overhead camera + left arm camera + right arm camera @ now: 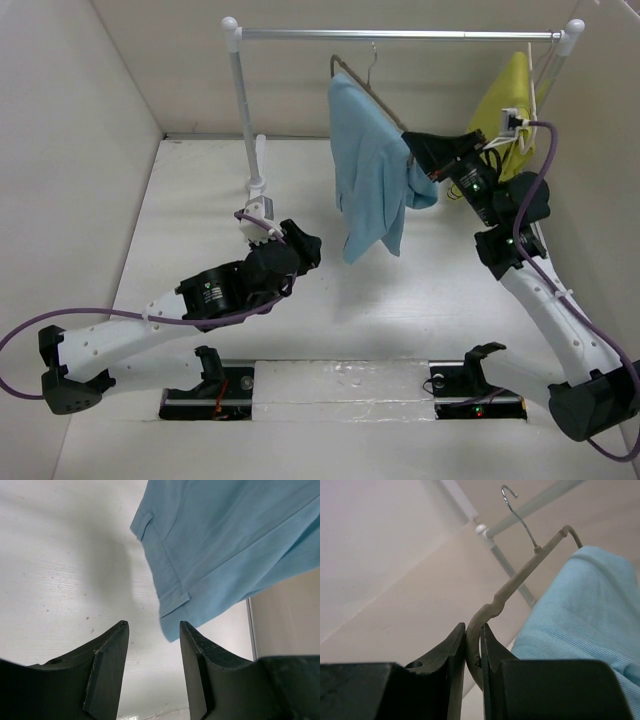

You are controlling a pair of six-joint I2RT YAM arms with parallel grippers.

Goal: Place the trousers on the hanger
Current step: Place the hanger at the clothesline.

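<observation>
White rack (400, 34) on table (400, 300); yellow-green garment (505, 95) at its right end.

Left wrist: cropped trousers (225, 545) at top and right edges | top external: saw only hanger (340, 67) hook and upper-left edge above cloth | right wrist: hid hanger's lower end inside right gripper (472, 628)

Clothes rack (238, 110) stands on the white table (330, 310)
</observation>
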